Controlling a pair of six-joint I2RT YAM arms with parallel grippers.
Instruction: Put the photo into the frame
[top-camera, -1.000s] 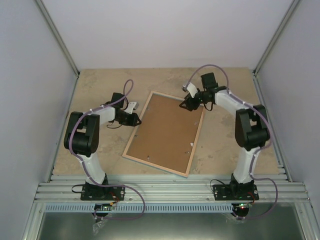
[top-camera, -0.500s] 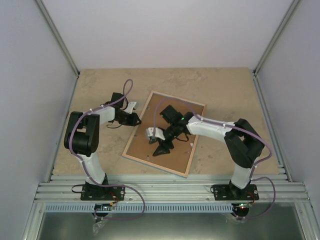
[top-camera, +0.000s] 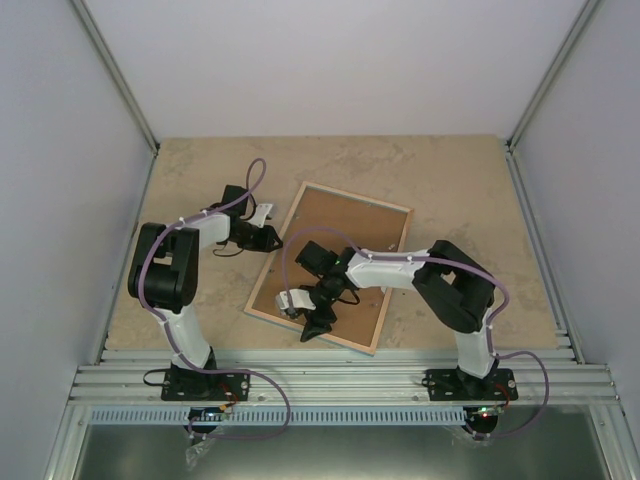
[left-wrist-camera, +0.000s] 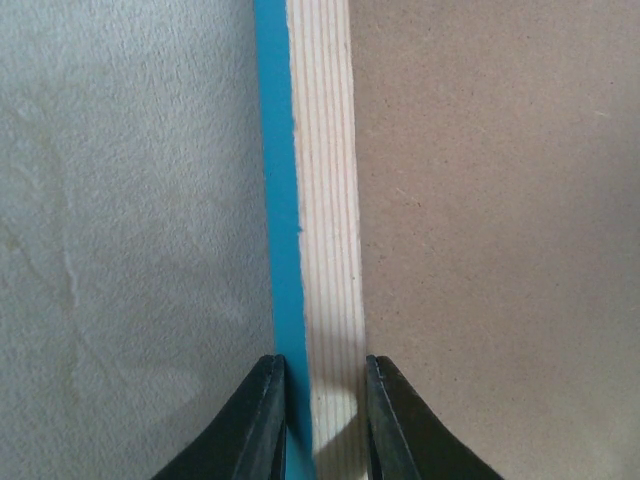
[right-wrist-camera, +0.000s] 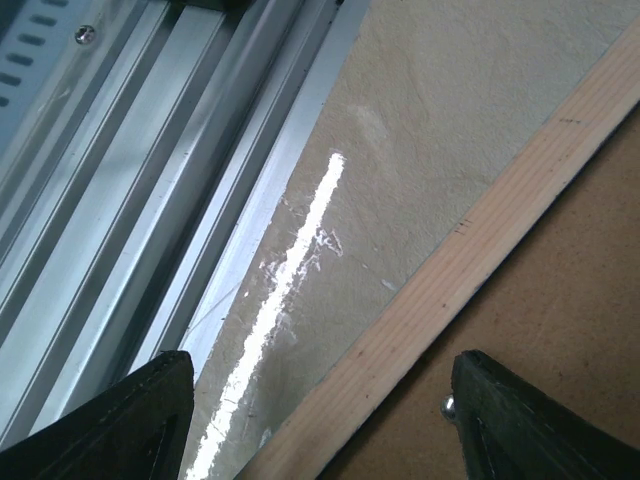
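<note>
Right tool (right-wrist-camera: 320, 400), wide open and empty, has swept across to the frame (top-camera: 355, 345)'s near rail; left tool (left-wrist-camera: 318, 420) pinches its side rail; backing board (top-camera: 340, 250) looks seated.

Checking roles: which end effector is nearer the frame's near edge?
Right. The right end effector is over that edge; the left end effector grips the frame's left edge.

White arms (top-camera: 187, 330), black joints (top-camera: 160, 272), purple cables (top-camera: 272, 398), black wedge-shaped tool fingers (left-wrist-camera: 255, 430)
</note>
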